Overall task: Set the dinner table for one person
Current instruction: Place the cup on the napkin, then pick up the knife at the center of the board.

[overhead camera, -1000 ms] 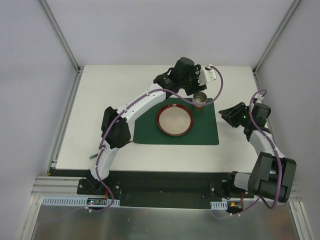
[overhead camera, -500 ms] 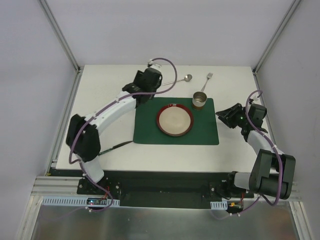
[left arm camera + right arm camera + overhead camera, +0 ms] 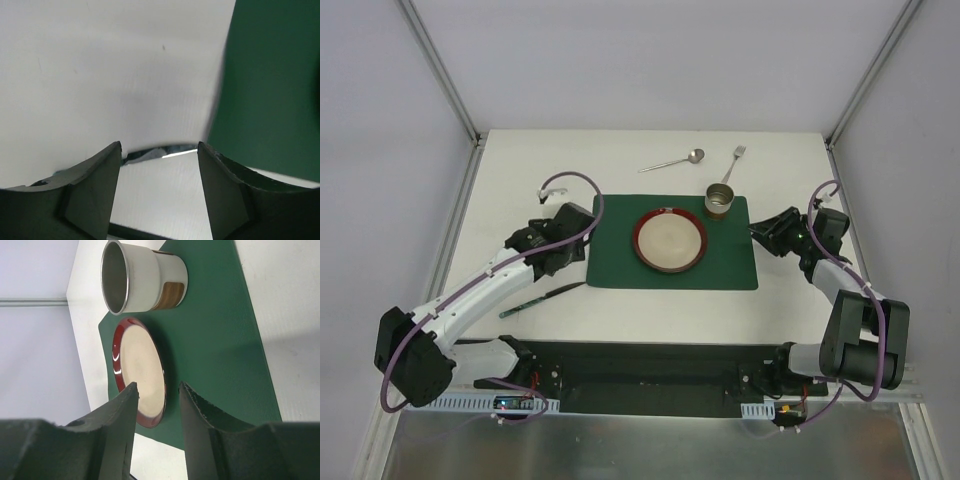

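The white dinner table carries a dark green placemat. A red-rimmed plate sits at the mat's middle and a metal cup at its far right corner. A spoon and a fork lie beyond the mat. A knife lies left of the mat's near corner. My left gripper is open and empty just above the knife; the blade shows at its fingertips. My right gripper is open and empty at the mat's right edge, facing the plate and the cup.
Metal frame rails edge the table on both sides, and grey walls enclose it. The black mounting strip runs along the near edge. In the left wrist view the mat's edge is to the right of my fingers.
My left arm has swung from the far side near the cup and spoon back to the near left, above the knife. The right gripper has barely shifted.
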Controlling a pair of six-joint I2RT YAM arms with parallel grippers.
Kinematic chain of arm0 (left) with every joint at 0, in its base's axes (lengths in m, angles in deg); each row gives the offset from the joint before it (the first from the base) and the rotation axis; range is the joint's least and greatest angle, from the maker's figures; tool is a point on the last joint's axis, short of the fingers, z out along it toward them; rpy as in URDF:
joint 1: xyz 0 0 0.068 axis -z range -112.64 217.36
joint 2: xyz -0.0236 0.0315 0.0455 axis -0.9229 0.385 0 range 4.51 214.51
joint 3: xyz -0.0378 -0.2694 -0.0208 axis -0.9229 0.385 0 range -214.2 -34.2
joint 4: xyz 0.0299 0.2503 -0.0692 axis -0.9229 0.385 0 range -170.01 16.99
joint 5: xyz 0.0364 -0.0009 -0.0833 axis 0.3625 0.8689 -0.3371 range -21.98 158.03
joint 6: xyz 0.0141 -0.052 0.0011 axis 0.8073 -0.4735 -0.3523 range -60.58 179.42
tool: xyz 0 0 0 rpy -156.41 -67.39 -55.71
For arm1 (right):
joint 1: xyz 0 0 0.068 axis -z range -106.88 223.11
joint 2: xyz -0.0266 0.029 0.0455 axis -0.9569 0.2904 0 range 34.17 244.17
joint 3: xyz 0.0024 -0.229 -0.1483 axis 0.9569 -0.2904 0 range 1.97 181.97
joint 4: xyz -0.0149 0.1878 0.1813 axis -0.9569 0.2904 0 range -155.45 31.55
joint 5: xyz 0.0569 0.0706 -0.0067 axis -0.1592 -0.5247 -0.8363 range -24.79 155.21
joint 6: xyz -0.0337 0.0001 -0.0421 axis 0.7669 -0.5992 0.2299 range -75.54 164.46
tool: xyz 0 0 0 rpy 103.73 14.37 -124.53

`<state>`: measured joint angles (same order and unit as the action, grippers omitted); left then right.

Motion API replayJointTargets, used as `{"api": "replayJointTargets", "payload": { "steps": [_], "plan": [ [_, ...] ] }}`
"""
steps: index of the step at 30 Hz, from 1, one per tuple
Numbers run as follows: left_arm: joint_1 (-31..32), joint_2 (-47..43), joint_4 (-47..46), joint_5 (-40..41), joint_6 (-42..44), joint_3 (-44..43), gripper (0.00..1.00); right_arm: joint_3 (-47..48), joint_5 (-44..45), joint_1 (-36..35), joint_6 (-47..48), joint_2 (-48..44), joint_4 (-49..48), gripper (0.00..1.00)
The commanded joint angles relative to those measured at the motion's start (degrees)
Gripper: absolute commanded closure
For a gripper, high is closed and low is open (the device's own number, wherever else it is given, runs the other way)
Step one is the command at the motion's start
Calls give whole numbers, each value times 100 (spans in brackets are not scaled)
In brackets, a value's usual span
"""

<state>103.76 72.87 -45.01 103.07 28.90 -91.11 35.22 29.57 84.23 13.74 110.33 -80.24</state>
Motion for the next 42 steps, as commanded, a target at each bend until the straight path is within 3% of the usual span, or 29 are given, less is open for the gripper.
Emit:
{"api": "replayJointTargets", "payload": {
  "steps": [1,10,14,20,25,42],
  "plan": [
    [25,-428,692,-525,-842,583,37,14,-206,-30,-57,-119,-314,60],
    [25,-323,1122,-1518,528,611,36,-47,-259,-30,-74,-339,-279,59],
    [42,36,1781,-1194,968,49,42,-56,-295,-30,-92,-409,-270,59],
    [-19,704,2975,-316,1865,-1172,41,-100,-330,-30,-110,-497,-270,59],
    [-142,1143,3372,-789,1937,-1490,44,-135,-347,-22,-127,-602,-262,59],
    [-353,1962,2108,-1378,1743,-287,49,-197,-427,145,-127,-594,-297,59]
  ]
}}
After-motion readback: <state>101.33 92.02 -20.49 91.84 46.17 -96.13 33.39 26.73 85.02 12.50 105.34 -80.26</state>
